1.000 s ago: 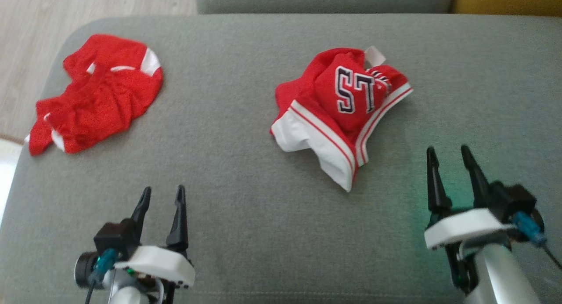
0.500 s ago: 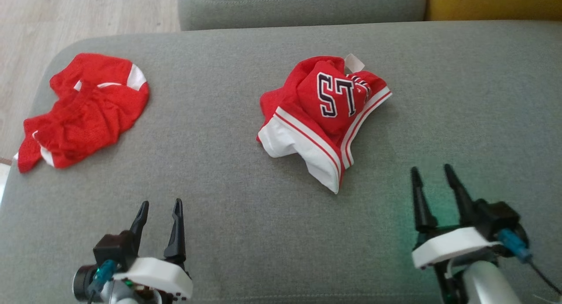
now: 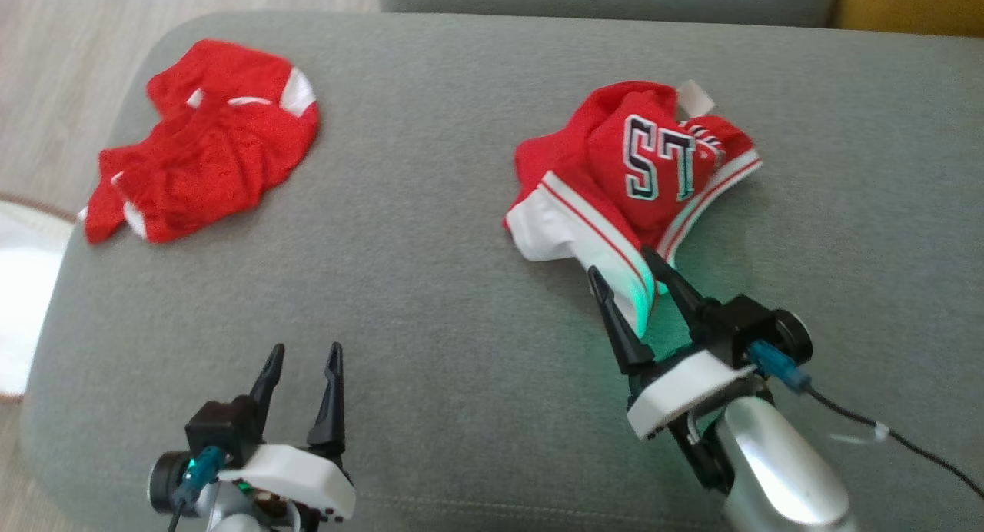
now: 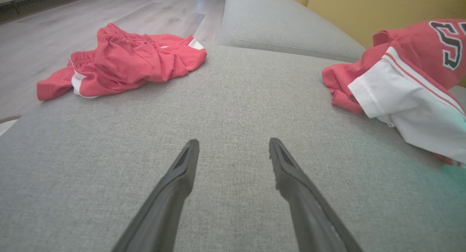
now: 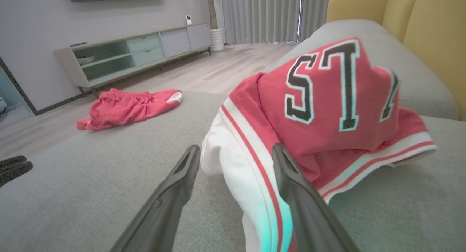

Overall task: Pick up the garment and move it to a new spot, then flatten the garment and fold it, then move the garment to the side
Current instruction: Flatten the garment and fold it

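A: Now, left to right?
B: Red shorts (image 3: 207,144), crumpled, at the far left of the grey sofa seat (image 3: 430,301). Left gripper (image 3: 305,347), near edge, jaws wide, holding nothing. Red lettered jersey (image 3: 638,171), bunched, centre-right.
A: Room?
B: Wood floor (image 3: 69,48) beyond; yellow cushion (image 3: 915,5) at the back.
A: Changes?
B: Right gripper (image 3: 621,261), formerly apart from the jersey, now straddles its white hem, jaws wide, nothing clamped.

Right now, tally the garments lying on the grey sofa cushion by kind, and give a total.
Crumpled red jersey with white sleeves and black lettering: 1
Crumpled red mesh shorts with white trim: 1
Total: 2
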Available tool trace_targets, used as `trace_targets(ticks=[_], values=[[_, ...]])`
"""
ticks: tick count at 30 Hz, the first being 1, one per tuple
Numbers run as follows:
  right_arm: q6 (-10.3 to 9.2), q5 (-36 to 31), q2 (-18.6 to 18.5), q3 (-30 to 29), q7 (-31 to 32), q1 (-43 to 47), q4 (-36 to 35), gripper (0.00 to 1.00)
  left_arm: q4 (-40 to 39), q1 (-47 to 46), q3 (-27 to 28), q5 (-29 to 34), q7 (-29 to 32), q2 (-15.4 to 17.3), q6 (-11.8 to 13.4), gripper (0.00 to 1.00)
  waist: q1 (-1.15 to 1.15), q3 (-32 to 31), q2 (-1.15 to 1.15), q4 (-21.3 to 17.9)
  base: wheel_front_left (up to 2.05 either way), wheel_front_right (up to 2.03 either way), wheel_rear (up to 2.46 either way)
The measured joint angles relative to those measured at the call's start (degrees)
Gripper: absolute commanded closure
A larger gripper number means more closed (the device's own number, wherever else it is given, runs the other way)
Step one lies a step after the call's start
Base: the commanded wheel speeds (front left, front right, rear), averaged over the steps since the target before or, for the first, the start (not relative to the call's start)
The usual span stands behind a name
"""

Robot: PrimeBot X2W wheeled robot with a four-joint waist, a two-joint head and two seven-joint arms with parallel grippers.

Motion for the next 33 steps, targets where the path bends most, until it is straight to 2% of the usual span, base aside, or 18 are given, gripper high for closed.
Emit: trace_targets(ticks=[6,12,13,15,26,33], values=[[0.00,-4.0,-0.1,-0.4,0.7,-4.6,8.0,0.00,0.1,0.0,-0.7,-1.1,0.0,0.0,0.0,0.00,0.00,1.3,0.00,2.8,0.00,0.00,0.00],[0.00,-7.3,-0.3,-3.1,0.8,-5.4,11.1,0.02,0.0,-0.1,-0.8,-1.4,0.0,0.0,0.0,0.00,0.00,2.8,0.00,3.9,0.00,0.00,0.00],[0.00,-7.7,-0.3,-3.4,0.8,-5.4,11.3,0.10,0.0,-0.3,-0.8,-1.6,0.0,0.0,0.0,0.00,0.00,3.0,0.00,3.9,0.00,0.00,0.00],[0.00,-8.3,-0.3,-3.6,0.8,-5.4,11.8,1.00,0.0,-0.8,-0.9,-2.3,0.0,0.0,0.0,0.00,0.00,3.4,0.00,3.8,0.00,0.00,0.00],[0.00,-7.8,-0.3,-5.1,0.7,-8.1,12.4,1.00,0.1,-2.3,-1.2,-2.6,0.0,0.0,0.0,0.00,0.00,4.3,0.00,2.2,0.00,0.00,0.00],[0.00,-5.6,-0.3,-5.4,0.2,-10.8,2.1,1.00,0.1,-2.2,-1.1,-2.6,0.0,0.0,0.0,0.00,0.00,1.8,0.00,1.1,0.00,0.00,0.00]])
